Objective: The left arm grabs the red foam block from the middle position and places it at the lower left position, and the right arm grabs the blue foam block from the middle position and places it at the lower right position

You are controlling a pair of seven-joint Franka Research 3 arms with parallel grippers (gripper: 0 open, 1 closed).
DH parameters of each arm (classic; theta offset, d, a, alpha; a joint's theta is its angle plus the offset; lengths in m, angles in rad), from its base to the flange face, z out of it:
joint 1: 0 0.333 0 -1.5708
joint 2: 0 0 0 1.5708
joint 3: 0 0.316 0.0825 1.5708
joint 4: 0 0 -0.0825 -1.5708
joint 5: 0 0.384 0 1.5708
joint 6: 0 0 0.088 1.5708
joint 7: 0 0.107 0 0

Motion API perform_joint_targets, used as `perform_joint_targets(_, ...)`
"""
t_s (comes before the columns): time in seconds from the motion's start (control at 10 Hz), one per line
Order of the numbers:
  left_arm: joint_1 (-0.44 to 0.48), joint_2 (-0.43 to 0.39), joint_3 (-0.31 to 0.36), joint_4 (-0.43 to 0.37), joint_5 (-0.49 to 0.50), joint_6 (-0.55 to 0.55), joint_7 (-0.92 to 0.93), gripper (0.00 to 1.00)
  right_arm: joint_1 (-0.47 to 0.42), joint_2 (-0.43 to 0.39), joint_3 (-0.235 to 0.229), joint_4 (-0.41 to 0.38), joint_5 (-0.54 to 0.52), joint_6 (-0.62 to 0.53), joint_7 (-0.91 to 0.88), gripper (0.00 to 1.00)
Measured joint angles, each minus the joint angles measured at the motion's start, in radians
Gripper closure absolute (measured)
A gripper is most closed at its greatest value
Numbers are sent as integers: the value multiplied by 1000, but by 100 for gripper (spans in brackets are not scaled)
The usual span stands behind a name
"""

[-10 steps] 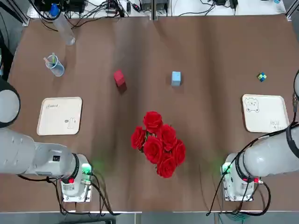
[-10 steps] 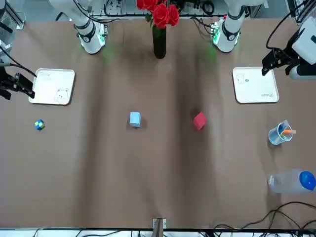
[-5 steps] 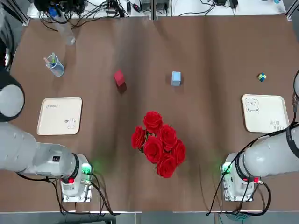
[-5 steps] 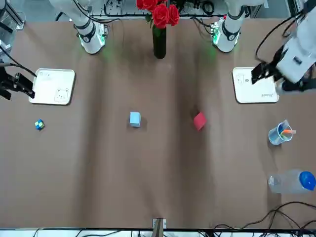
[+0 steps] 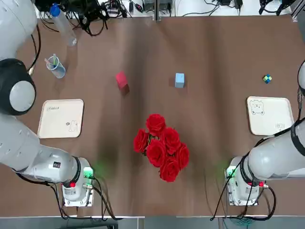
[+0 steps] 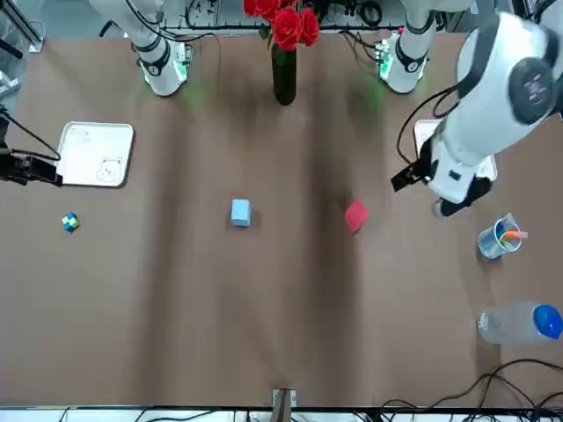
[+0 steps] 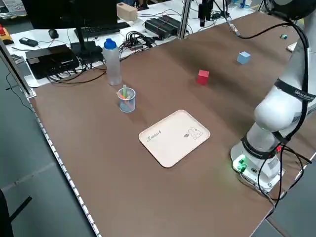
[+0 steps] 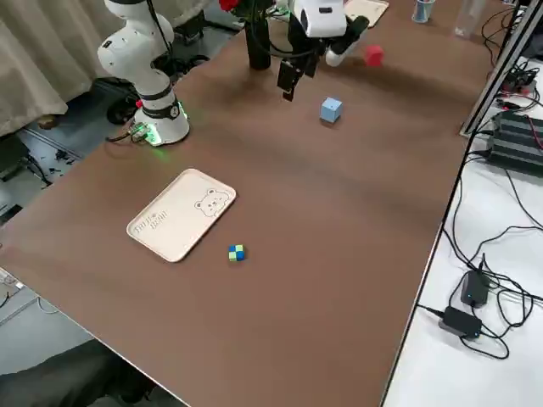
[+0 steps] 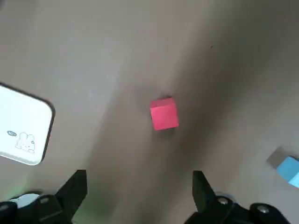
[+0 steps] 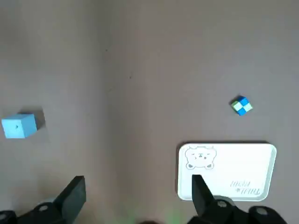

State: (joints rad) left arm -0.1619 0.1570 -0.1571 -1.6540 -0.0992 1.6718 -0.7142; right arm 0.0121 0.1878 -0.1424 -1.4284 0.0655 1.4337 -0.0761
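The red foam block (image 5: 122, 79) and the blue foam block (image 5: 179, 80) rest apart on the bare brown tabletop, beyond the roses. My left gripper (image 9: 138, 193) hangs open high above the table with the red foam block (image 9: 164, 113) below it, untouched. In the front view the left arm (image 6: 493, 97) hovers between the red block (image 6: 355, 214) and the lower left tray (image 5: 61, 118). My right gripper (image 10: 138, 196) is open and empty, raised near the lower right tray (image 10: 226, 170), with the blue foam block (image 10: 19, 126) far off to one side.
A vase of red roses (image 5: 161, 146) stands between the arm bases and the blocks. A clear cup (image 5: 55, 67) and a plastic bottle (image 5: 62, 24) sit at the far left. A small multicoloured puzzle cube (image 5: 267, 78) lies beyond the right tray (image 5: 269, 115). Cables run along the far edge.
The left arm has swung from above the lower left tray toward the red block. The right arm has shifted only slightly. Both blocks lie where they were.
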Motion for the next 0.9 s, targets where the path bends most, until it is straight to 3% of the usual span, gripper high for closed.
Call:
perform_joint_targets(0.2, 2, 1, -8, -138, 2, 128, -19, 0, 56, 11, 10, -10, 5, -13, 1, 0)
perform_joint_targets(0.5, 2, 3, -41, -378, 12, 383, -90, 0, 181, 93, 16, -35, 66, -12, 14, 0)
perform_joint_targets(0.9, -6, 28, -89, -461, 32, 574, -227, 0, 305, 226, 17, -50, 161, 3, 132, 0)
